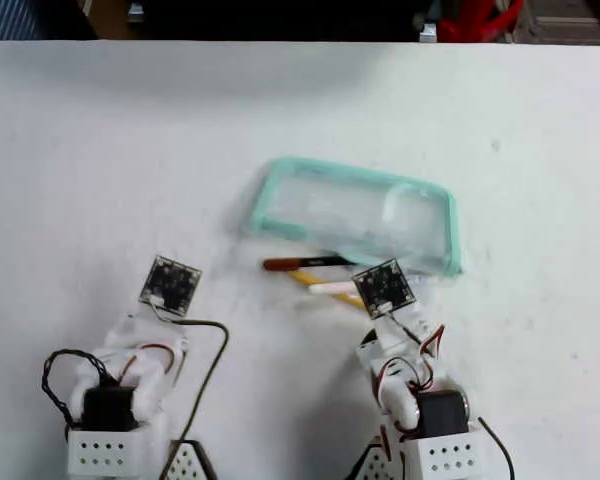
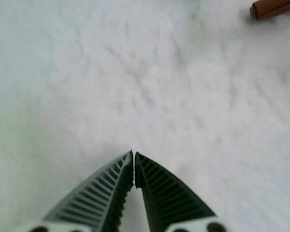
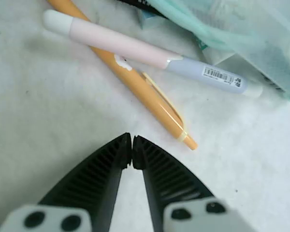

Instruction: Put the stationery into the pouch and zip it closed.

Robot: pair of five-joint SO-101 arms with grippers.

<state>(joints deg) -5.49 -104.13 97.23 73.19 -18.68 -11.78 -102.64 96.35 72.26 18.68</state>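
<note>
High: clear pouch (image 1: 355, 213) lies well inside the tabletop (image 1: 100, 130) edges, with bare room beyond it.
Left wrist: left end effector (image 2: 134, 166) pressed together, empty; brown pen (image 2: 273, 7) far ahead.
Right wrist: right end effector (image 3: 131, 150) pressed together, empty. Orange pen (image 3: 135, 84) just ahead, pink-lilac pen (image 3: 135, 48) crossing it. Risk: pinching one drags the other; the pouch rim close beyond could snag.

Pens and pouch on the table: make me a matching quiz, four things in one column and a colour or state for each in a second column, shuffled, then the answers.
Things:
1. pouch
2. orange pen
3. pink pen
4. right gripper

Colour or state:
A. shut, holding nothing
B. white cap at one end
C. see-through with a mint-green edge
D. crossed by another pen lying on top of it

Pairs: 1-C, 2-D, 3-B, 4-A
</note>
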